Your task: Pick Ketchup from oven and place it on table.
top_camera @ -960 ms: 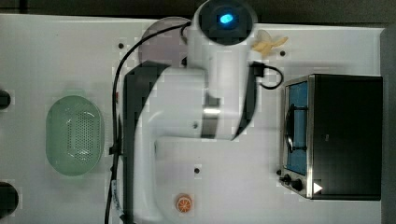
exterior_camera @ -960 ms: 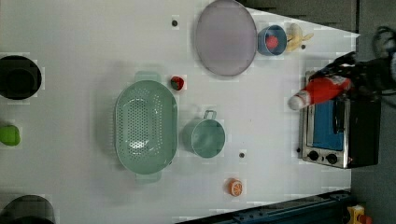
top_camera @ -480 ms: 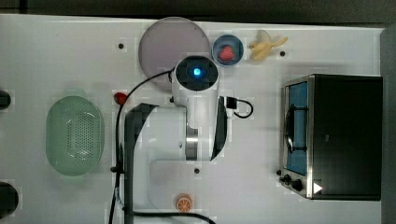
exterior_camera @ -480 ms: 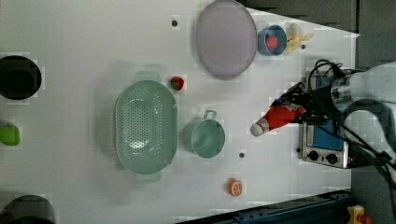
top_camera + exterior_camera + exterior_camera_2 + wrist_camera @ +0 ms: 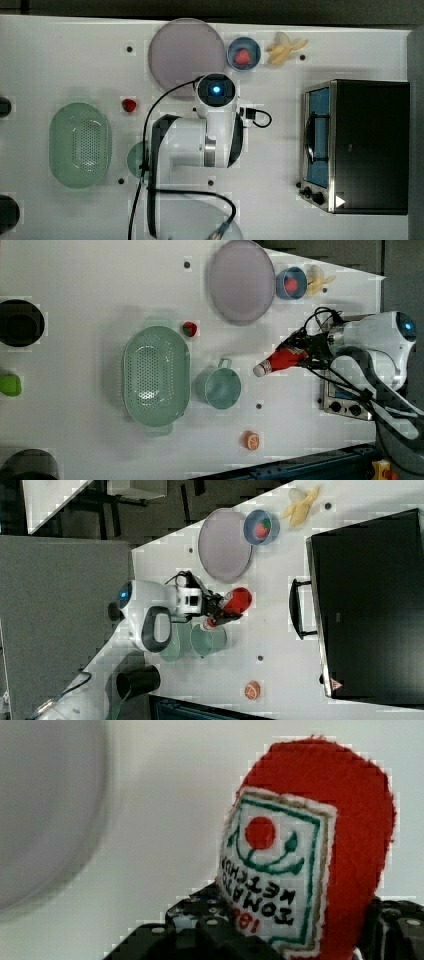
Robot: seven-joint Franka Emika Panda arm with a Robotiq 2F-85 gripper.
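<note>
While gripped between the jaws, the Ketchup (image 5: 281,360) hangs over the table (image 5: 90,285).

Clutter spread around my workspace
I see a green colander (image 5: 156,376) beside a teal cup (image 5: 218,387), a loose strawberry (image 5: 189,329), a grey plate (image 5: 242,281), a blue bowl (image 5: 291,283) holding a strawberry, a banana (image 5: 318,279) just beside it, and an orange slice (image 5: 252,440)

The slim red felt Ketchup bottle (image 5: 281,360) has a white cap and a white label edged green. The perforated oval colander (image 5: 156,375) is mint green. The boxy black oven (image 5: 367,145) has blue-tinted glass. The flat worktop (image 5: 90,285) is white, dark-dotted.
</note>
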